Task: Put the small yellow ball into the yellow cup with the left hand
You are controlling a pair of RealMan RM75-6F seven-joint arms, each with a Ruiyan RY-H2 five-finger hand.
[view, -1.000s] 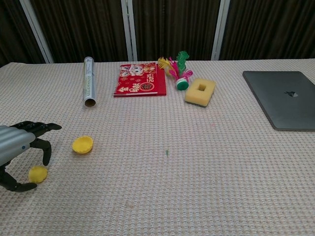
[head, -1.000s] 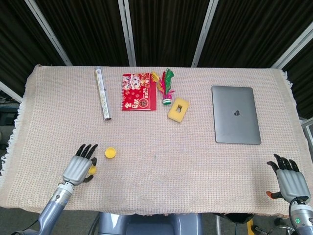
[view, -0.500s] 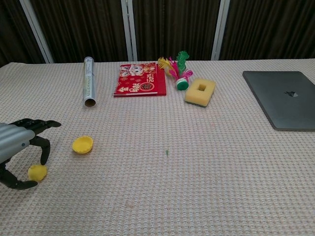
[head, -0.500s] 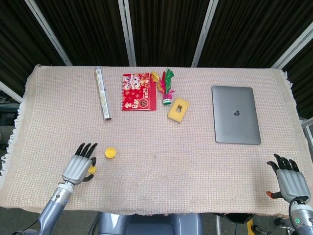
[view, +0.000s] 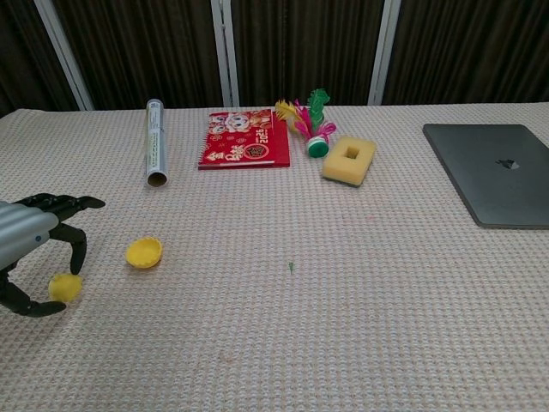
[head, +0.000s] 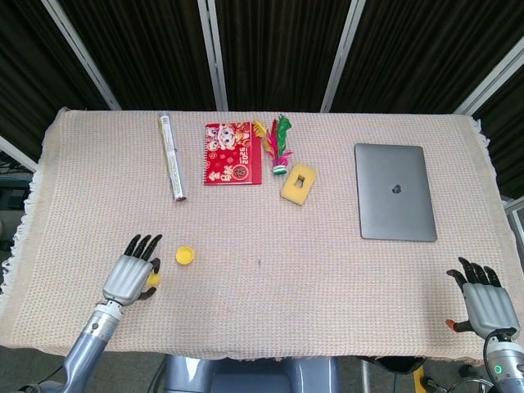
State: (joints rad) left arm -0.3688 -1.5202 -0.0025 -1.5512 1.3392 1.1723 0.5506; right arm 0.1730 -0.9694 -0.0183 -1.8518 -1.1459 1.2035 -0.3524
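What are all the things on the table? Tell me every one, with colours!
small yellow ball: 1, yellow, pinched in the left hand, near left
yellow cup: 1, yellow, just right of the ball
foil roll: 1, silver, far left
notebook: 1, red, far middle
shuttlecock: 1, green, pink and yellow feathers, beside the notebook
sponge: 1, yellow with a hole, near the shuttlecock
laptop: 1, grey, shut, right
tablecloth: 1, beige
left hand: 1, grey and black
right hand: 1, near right corner, holding nothing

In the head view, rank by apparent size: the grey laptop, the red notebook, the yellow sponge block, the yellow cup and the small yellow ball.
1. Closed grey laptop
2. Red spiral notebook
3. Yellow sponge block with a square hole
4. Small yellow cup
5. Small yellow ball, partly hidden by the left robot hand, so its size is less certain.
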